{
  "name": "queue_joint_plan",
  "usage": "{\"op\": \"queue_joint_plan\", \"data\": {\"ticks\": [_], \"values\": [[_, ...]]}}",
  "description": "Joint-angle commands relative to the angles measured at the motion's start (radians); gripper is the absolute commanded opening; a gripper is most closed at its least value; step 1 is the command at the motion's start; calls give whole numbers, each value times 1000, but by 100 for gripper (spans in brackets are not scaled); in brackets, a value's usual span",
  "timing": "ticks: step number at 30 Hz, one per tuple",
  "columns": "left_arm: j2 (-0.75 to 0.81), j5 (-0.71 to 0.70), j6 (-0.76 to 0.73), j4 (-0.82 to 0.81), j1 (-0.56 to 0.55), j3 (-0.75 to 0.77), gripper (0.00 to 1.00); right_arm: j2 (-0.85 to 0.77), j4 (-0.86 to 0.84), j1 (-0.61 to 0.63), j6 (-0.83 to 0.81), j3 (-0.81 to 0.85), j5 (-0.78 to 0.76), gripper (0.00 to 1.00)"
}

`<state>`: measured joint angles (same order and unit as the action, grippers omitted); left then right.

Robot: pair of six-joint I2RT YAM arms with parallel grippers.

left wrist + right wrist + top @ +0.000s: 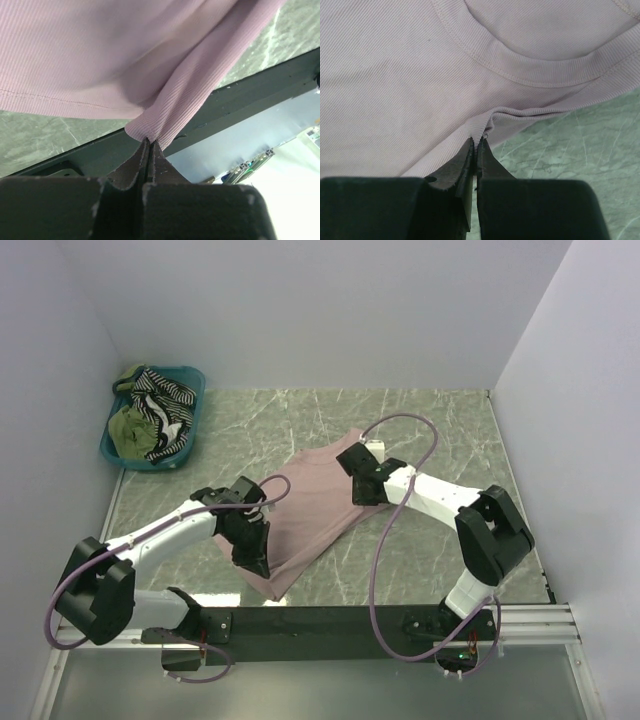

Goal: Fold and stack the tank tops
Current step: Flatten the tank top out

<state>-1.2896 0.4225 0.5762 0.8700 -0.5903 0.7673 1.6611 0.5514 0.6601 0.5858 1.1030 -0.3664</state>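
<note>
Close to me, the left tool (150, 144) is clenched on the bottom corner of the pink tank top (310, 505), which lies mid desk (440, 440). Farther in, the right tool (477, 141) pinches its armhole edge. I think the 2 grip opposite ends so it can fold. Far back, a teal basket (112, 452) holds the striped top (168, 392) and green top (130, 427).

pink tank top (318, 510): pinched edges hidden inside left gripper (149, 142), right gripper (476, 141) | wrist views: cloth cropped by frame | basket (140, 462): tangled tops (160, 405), count unclear
</note>
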Motion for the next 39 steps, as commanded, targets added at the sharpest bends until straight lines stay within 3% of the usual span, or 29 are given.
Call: {"op": "queue_joint_plan", "data": {"ticks": [1,7,13,15,17,22,25,27,33,36,38,39], "values": [[-13,47,-39,15,3,38,1,-43,-19,-11,0,-29,-2,0],[-8,125,-22,-34,-29,-2,1,-162,-64,-11,49,-235,69,0],[-63,122,36,-83,-219,21,1,-268,-111,-11,95,-344,116,0],[-73,102,40,-83,-252,30,1,-284,-125,-11,103,-353,127,6],[-63,81,40,-85,-255,18,10,-325,-151,-11,112,-380,150,18],[-59,67,70,-114,-316,-13,25,-417,-176,-10,131,-430,153,27],[-65,67,82,-141,-350,-3,44,-463,-165,-11,141,-437,139,34],[-66,71,89,-150,-362,9,50,-498,-168,-10,144,-442,135,42],[-51,88,134,-184,-365,99,61,-488,-205,-49,77,-319,83,58],[-53,94,178,-218,-362,132,64,-367,-320,-152,-20,-205,208,61],[-53,101,195,-241,-365,142,73,-175,-321,-207,-81,-47,271,58],[-57,85,217,-224,-365,147,73,-115,-324,-218,-104,4,283,58]]}}
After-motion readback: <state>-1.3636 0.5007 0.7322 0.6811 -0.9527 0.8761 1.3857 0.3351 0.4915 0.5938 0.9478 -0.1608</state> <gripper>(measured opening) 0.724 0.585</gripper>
